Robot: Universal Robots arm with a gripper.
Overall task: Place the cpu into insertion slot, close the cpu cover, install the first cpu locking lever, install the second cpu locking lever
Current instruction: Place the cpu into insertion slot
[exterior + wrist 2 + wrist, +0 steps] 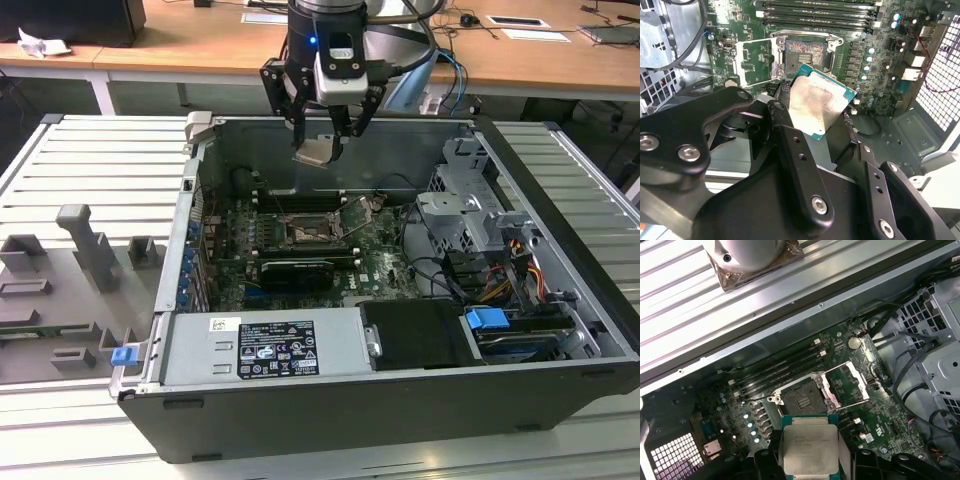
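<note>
The cpu (318, 152) is clamped between the gripper's (325, 134) fingers, held high above the open computer case (300, 425), over the bare insertion slot (305, 232); the cpu cover (861, 380) is swung open.

In the exterior view, the small flat silvery-grey metal cpu (318, 150) is clamped in the black two-fingered gripper (320, 138), at twelve o'clock from the dark square insertion slot (303, 232) and apart from it. The thin shiny metal-frame cpu cover (352, 222) is swung open at the slot's three o'clock. The long black card (295, 272) is set at six o'clock and the long narrow black memory slots (300, 197) at twelve.
</note>
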